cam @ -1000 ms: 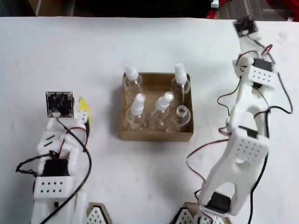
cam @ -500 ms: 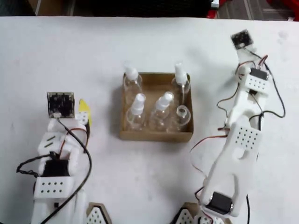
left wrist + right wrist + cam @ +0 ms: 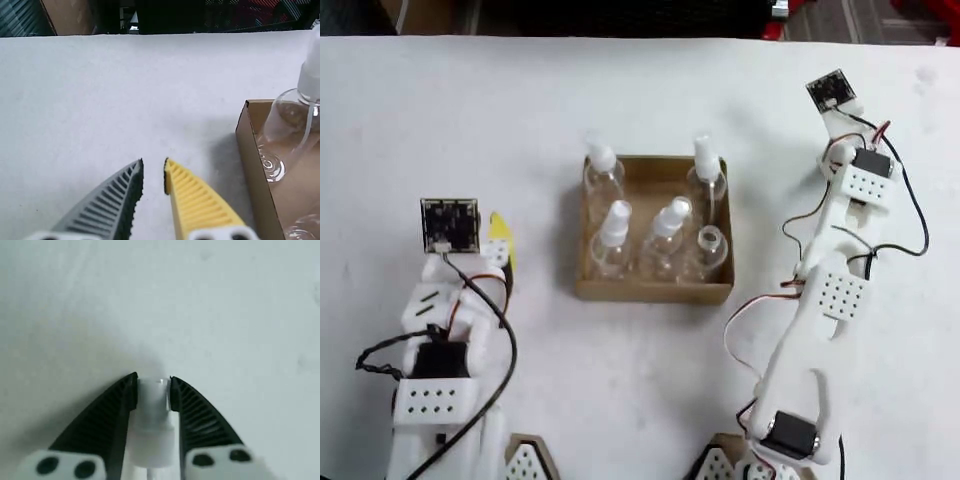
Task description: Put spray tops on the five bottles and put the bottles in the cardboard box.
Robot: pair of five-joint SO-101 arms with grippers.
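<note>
Right gripper [image 3: 152,382]: clenched on a white spray top [image 3: 152,405], jaws pinching its head, collar lying back between them.
Spray top's place: over the bare white table [image 3: 470,100], to the right of the cardboard box [image 3: 655,291] and well apart from it.
Uncapped bottle [image 3: 708,245]: front right corner of the box, neck open, touching capped bottles [image 3: 614,240] beside and behind it.
Left gripper [image 3: 153,167]: jaws a narrow slit apart, empty, low over the table near the box's left wall.
Likely risk: top tilted in the pinch, so missing the neck or jamming crooked.
Second risk: crowded box, so jaws knocking a neighbouring sprayer or tipping the light bottle.
</note>
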